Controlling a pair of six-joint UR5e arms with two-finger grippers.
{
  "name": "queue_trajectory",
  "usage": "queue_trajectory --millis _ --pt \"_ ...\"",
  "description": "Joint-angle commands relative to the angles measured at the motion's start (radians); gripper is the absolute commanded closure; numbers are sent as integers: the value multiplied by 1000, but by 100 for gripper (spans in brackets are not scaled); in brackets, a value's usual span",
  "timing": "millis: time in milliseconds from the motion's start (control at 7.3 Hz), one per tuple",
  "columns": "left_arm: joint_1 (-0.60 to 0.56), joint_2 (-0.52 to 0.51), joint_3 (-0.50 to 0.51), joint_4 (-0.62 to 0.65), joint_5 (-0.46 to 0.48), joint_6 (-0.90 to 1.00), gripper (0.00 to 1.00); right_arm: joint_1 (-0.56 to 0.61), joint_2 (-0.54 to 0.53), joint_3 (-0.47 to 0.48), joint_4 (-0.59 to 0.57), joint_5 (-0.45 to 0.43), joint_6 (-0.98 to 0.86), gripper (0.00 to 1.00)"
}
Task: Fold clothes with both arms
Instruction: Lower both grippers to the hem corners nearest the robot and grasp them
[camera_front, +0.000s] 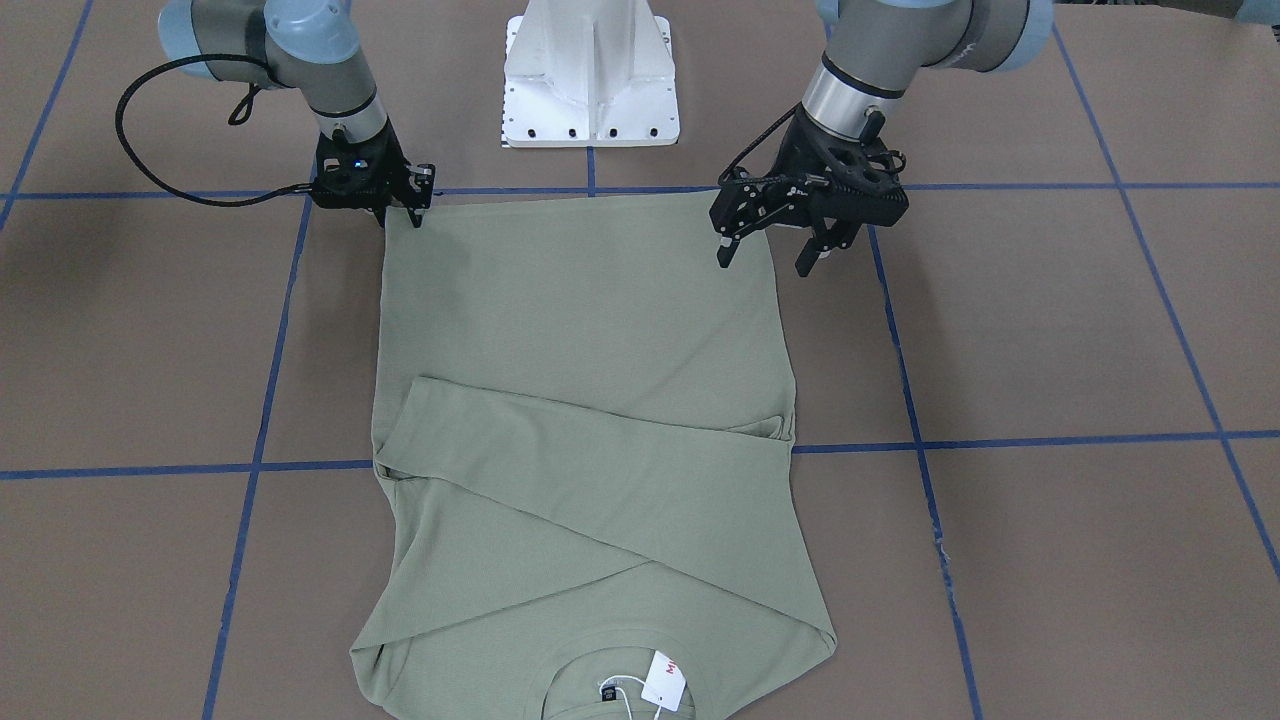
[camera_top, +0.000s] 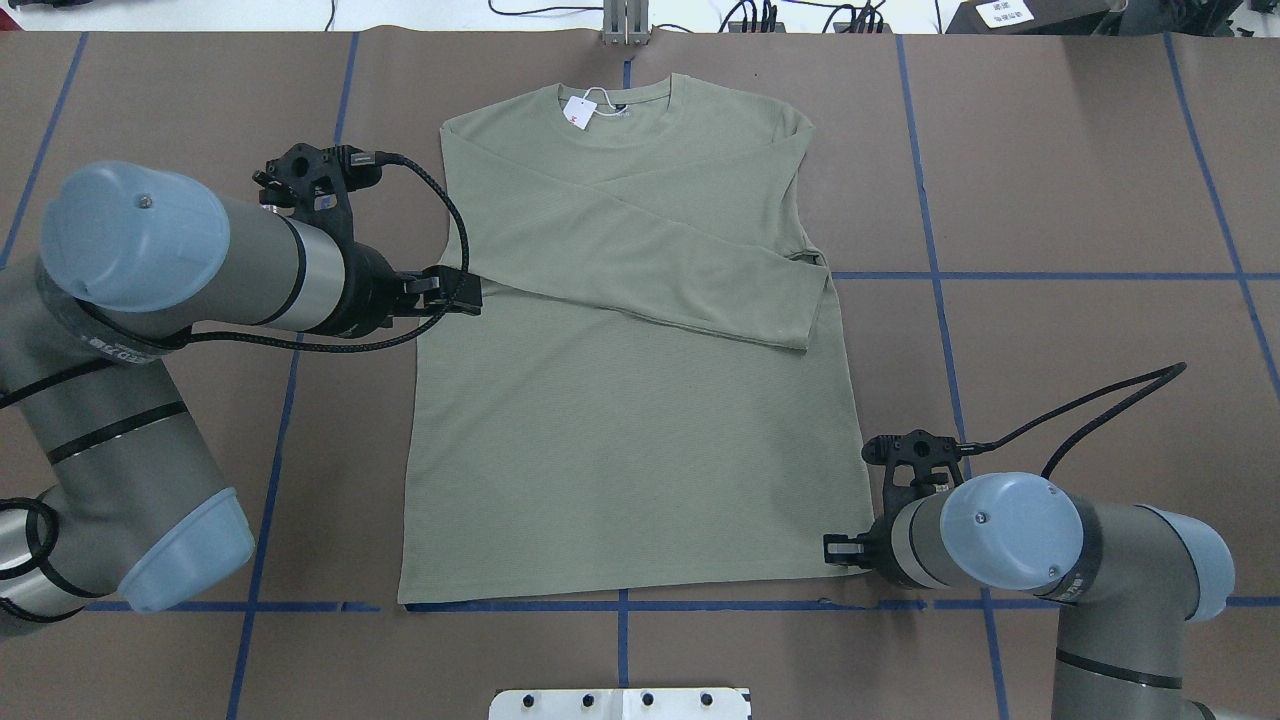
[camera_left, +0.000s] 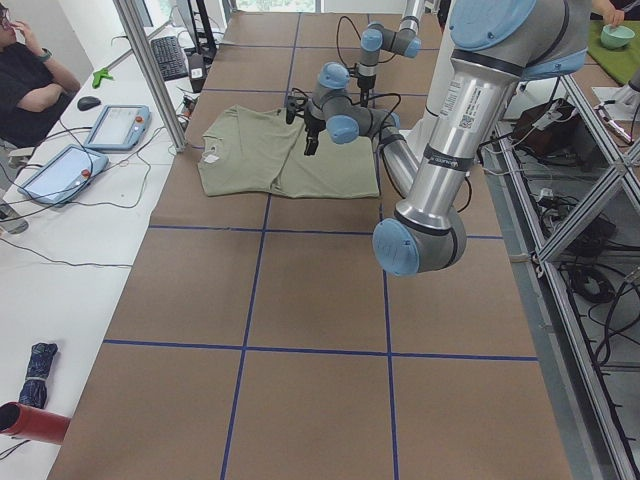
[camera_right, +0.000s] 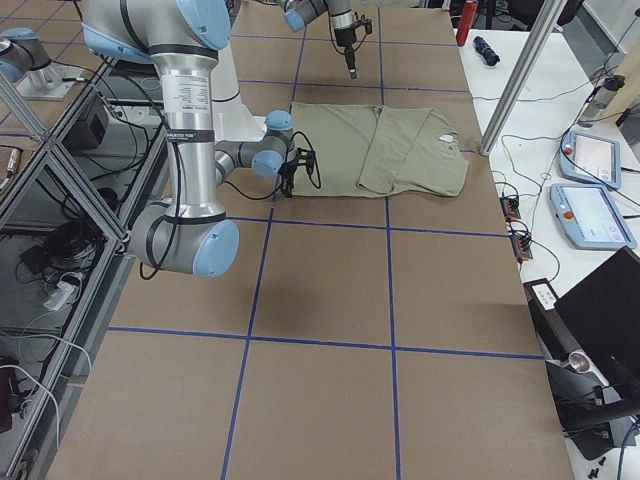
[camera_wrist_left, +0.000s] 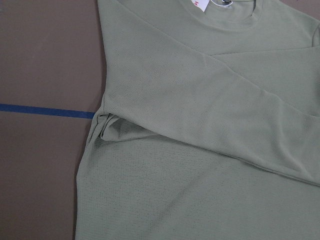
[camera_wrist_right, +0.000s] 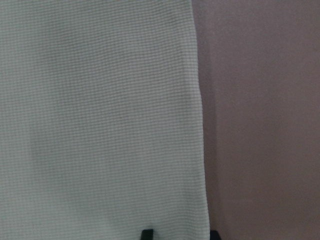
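Note:
The sage-green shirt (camera_top: 630, 420) lies flat on the brown table, collar away from the robot, both sleeves folded across the chest. A white-and-red hang tag (camera_top: 578, 112) sits at the collar. My right gripper (camera_front: 400, 215) is low at the hem corner on my right side. In the right wrist view its open fingertips (camera_wrist_right: 146, 233) straddle the shirt's side edge, one over cloth and one over the table. My left gripper (camera_front: 765, 260) hangs open and empty, raised above the shirt's left edge. Its wrist view looks down on the folded sleeve (camera_wrist_left: 235, 100).
The white pedestal base (camera_front: 590, 75) stands just behind the hem. Blue tape lines (camera_top: 930, 275) cross the brown table cover. A person (camera_left: 30, 80) sits beyond the far table edge beside tablets (camera_left: 118, 125). A metal post (camera_right: 520, 80) rises near the collar side.

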Motion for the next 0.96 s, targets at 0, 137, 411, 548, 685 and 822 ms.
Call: queue_trajectory --millis 0,137,411,548,685,822 --pt "0 1 1 0 0 1 0 2 4 9 1 -2 1 100" --pt "0 9 1 0 0 1 0 2 4 15 1 -3 3 100" --pt "3 27 3 -2 3 1 0 3 1 41 1 -3 4 100" --pt "17 83 6 -9 6 -1 0 12 7 46 2 -8 4 100" --pt "61 113 -2 -8 9 -13 0 17 9 56 4 -13 6 100" --pt "133 146 -2 -8 15 -60 0 25 9 72 4 -14 10 100"
